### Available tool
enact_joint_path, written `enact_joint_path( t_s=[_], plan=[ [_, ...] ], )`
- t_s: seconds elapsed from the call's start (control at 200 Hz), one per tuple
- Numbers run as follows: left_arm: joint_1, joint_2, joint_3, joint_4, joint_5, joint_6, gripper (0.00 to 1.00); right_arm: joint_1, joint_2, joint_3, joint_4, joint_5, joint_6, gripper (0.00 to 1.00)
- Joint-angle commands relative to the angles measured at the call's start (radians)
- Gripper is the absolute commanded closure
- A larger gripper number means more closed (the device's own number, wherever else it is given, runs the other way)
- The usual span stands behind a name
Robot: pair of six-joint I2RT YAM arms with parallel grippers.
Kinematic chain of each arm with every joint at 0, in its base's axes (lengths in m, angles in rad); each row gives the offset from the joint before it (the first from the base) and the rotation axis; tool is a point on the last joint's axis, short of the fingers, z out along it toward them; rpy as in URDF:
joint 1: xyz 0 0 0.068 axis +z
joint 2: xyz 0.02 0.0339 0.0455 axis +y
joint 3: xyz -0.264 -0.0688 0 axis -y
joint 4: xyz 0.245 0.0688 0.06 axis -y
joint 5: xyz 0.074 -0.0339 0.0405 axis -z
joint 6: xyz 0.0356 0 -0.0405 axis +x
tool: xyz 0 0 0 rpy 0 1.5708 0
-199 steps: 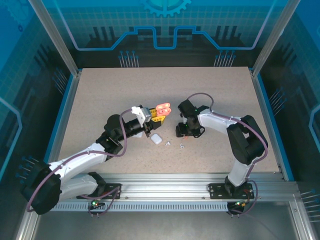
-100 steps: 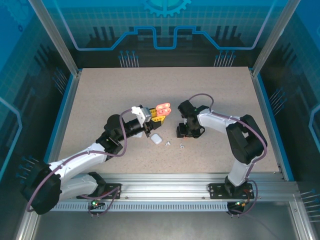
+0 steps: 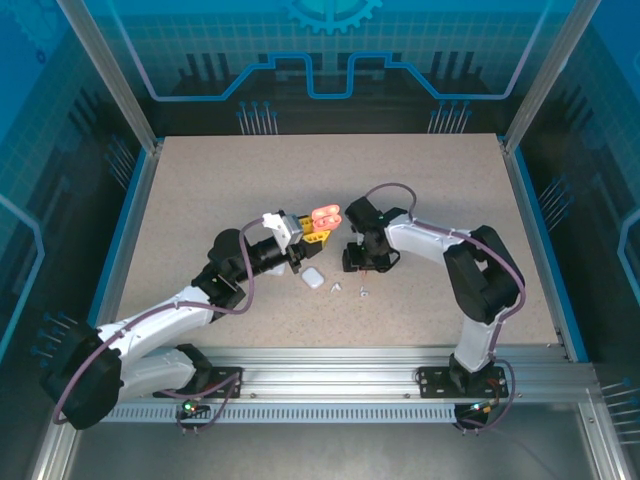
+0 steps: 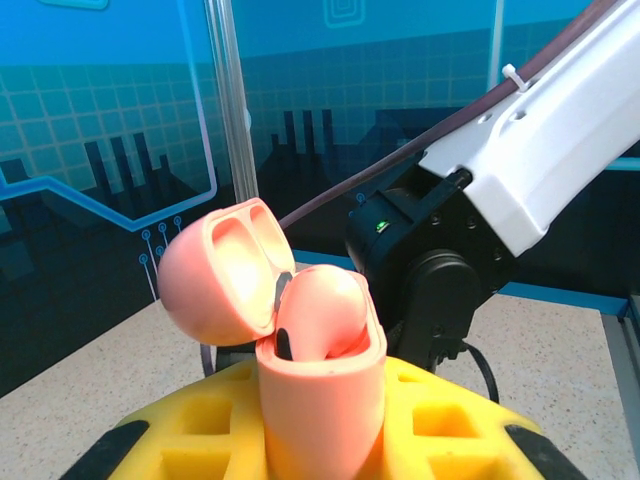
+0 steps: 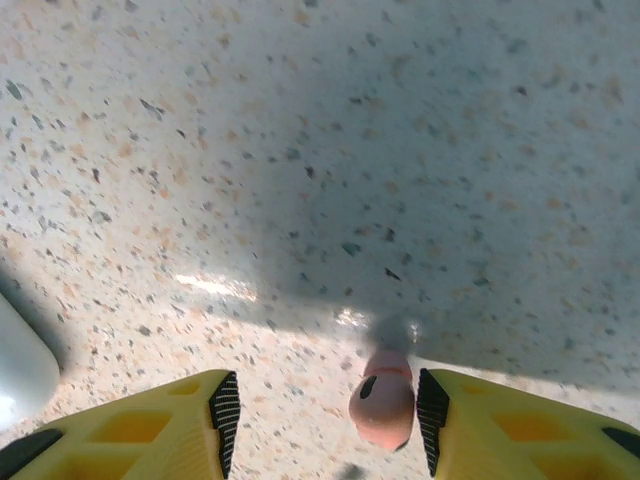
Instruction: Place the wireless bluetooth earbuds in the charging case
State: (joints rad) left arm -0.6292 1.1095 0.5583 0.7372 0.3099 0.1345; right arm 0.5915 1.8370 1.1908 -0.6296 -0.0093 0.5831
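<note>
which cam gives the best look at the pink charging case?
Left wrist: the pink charging case is close up, lid hinged open, body clamped between yellow fingers. Top external shows it as a small pink blob at the left gripper, no detail.

The counter [image 3: 200,200] is a pale, speckled slab with blue rails along its sides. A white charging case [image 3: 313,279] lies around its middle. Just to the right of the case lie two tiny white earbuds [image 3: 336,287], slightly apart from each other. A salmon-pink earbud [image 5: 382,400] rests on the bare surface nearby.
</note>
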Motion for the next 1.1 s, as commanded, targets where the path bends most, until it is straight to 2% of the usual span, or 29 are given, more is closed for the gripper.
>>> enact_joint_path(
  t_s=[0.0, 0.285, 0.455, 0.71, 1.096],
  plan=[
    [0.002, -0.023, 0.003, 0.001, -0.012, 0.025, 0.88, 0.014, 0.036, 0.036, -0.021, -0.011, -0.024, 0.47],
    [0.003, -0.023, 0.008, -0.004, -0.012, 0.027, 0.88, 0.014, 0.007, 0.059, -0.114, 0.103, -0.076, 0.48],
    [0.002, -0.017, 0.012, -0.001, -0.009, 0.020, 0.88, 0.038, 0.004, 0.070, -0.101, 0.087, -0.107, 0.49],
    [0.003, -0.017, 0.015, -0.002, -0.008, 0.023, 0.88, 0.044, 0.026, 0.062, -0.056, -0.013, -0.095, 0.52],
    [0.003, -0.023, 0.008, -0.002, -0.009, 0.023, 0.88, 0.053, 0.055, 0.069, -0.099, -0.020, -0.106, 0.61]
  ],
)
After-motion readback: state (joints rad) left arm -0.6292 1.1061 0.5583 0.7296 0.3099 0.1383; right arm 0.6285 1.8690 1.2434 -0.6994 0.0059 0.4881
